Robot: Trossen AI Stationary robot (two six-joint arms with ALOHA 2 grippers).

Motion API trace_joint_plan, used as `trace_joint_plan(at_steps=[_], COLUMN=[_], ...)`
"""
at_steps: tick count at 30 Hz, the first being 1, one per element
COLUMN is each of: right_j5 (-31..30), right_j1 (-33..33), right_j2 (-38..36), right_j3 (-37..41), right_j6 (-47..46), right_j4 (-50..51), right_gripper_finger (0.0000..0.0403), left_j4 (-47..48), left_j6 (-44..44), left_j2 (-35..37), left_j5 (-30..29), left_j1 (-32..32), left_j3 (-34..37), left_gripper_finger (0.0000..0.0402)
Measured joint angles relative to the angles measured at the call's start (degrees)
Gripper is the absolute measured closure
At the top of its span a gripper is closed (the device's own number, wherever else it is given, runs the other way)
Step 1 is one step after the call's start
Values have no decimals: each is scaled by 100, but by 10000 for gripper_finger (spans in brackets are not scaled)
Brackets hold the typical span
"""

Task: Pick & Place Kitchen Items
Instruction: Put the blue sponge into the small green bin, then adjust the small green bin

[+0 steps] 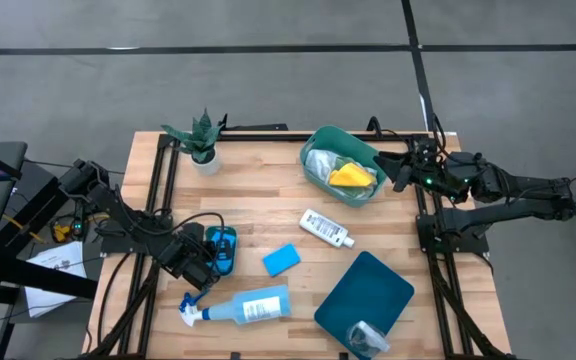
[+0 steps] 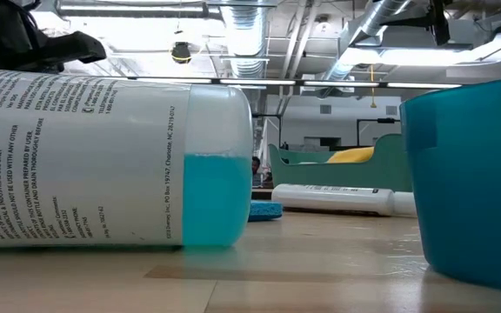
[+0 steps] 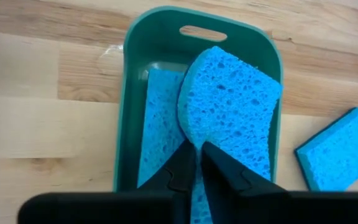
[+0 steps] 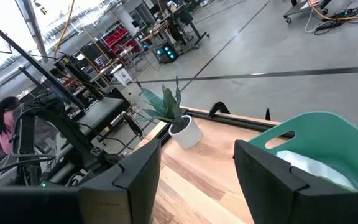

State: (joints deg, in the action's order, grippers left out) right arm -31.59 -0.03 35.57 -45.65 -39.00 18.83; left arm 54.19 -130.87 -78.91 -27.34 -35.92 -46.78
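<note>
Left pincer, clamped on a blue sponge, holds it tilted over a small teal tray containing a second sponge; a third sponge lies just beside on the desk. Right pincer, fingers apart, hovers near the green tub.

Spray bottle lying on its side close to my low camera; label printed in black on white, lines running sideways. Most of it too small to read. I can make out "OF CHILDREN", "NOT BE USED WITH ANY OTHER", "PREPARED BY USER", "AND DRAIN THOROUGHLY", and an address line reading roughly "PO Box 19747, Charlotte, NC 28219-0747".

White bottle on the table carries dark print; unreadable from above. Nothing else legible.
</note>
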Motion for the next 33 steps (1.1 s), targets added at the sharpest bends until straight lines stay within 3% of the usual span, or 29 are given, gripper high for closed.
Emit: trace_joint_plan(at_steps=[18, 25, 33], right_j5=[2, 4, 4], right_j1=[2, 0, 2], right_j2=[0, -1, 0], right_j3=[0, 0, 0], right_j6=[4, 3, 17], right_j4=[-2, -68, -66], right_gripper_finger=[207, 207, 207], left_j4=[-23, 78, 231], left_j6=[156, 116, 27], left_j2=[0, 0, 17], left_j5=[-63, 483, 822], left_j1=[-20, -109, -439], left_j3=[0, 0, -2], left_gripper_finger=[293, 296, 333])
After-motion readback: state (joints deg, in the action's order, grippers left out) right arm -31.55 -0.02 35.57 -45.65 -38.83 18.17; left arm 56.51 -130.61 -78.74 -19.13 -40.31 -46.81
